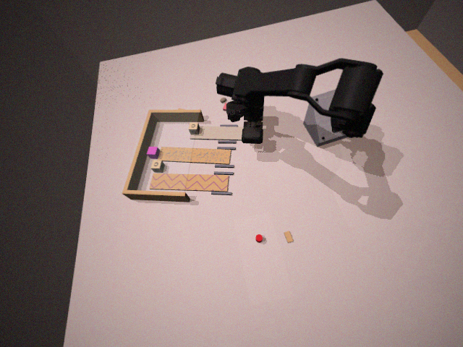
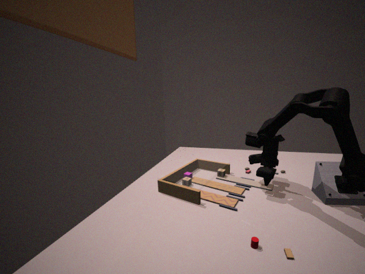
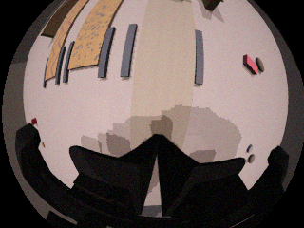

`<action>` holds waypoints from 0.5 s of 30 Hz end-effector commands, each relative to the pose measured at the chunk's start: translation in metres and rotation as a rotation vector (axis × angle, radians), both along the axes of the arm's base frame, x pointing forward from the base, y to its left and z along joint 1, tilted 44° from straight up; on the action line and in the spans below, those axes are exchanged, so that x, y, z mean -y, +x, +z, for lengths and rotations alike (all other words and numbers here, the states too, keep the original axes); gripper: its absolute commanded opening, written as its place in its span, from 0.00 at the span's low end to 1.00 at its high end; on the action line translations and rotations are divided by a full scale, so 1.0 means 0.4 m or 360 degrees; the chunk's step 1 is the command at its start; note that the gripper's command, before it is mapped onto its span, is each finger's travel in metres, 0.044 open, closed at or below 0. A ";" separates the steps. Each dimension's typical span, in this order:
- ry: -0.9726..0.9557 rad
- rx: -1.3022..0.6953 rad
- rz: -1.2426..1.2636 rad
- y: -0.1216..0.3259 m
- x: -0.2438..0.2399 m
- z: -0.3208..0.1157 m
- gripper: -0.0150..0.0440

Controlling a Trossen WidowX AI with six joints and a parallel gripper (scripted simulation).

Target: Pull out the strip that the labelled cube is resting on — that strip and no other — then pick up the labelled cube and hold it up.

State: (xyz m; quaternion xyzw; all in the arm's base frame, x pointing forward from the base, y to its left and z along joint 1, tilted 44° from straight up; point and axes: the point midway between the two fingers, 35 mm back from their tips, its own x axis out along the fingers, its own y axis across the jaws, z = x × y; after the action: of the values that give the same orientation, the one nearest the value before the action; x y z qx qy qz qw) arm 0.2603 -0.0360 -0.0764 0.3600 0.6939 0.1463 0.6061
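My gripper (image 1: 252, 140) (image 2: 267, 184) (image 3: 158, 139) is shut, fingertips down at the pale strip (image 1: 221, 132) (image 2: 244, 180) (image 3: 163, 71) near its outer end; nothing shows clasped between them. A cube with a round mark (image 1: 193, 128) (image 2: 221, 172) sits at the pale strip's inner end. A second marked cube (image 1: 157, 165) (image 2: 186, 181) stands between the speckled strip (image 1: 209, 155) (image 2: 219, 185) (image 3: 95, 33) and the zigzag strip (image 1: 202, 182) (image 2: 218, 198). A purple cube (image 1: 153, 152) (image 2: 187, 174) is at the speckled strip's inner end. The marks are too small to read.
A three-sided wooden wall (image 1: 137, 151) (image 2: 179, 193) encloses the cubes, open toward the arm. Low grey rails (image 1: 224, 165) (image 3: 199, 57) flank the strips. A pink block (image 2: 248, 171) (image 3: 250, 65) lies beyond the pale strip. A red cylinder (image 1: 259, 238) (image 2: 254, 242) stands far aside.
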 end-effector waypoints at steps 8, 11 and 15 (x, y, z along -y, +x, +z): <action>0.0009 -0.0039 0.0016 -0.058 -0.019 0.003 0.25; 0.0009 -0.0039 0.0016 -0.070 -0.021 0.005 0.25; 0.0009 -0.0040 0.0016 -0.084 -0.025 0.009 0.25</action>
State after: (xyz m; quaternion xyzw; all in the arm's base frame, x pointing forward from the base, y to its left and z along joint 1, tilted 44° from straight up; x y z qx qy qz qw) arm 0.2390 -0.0314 -0.0715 0.3599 0.6937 0.1466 0.6064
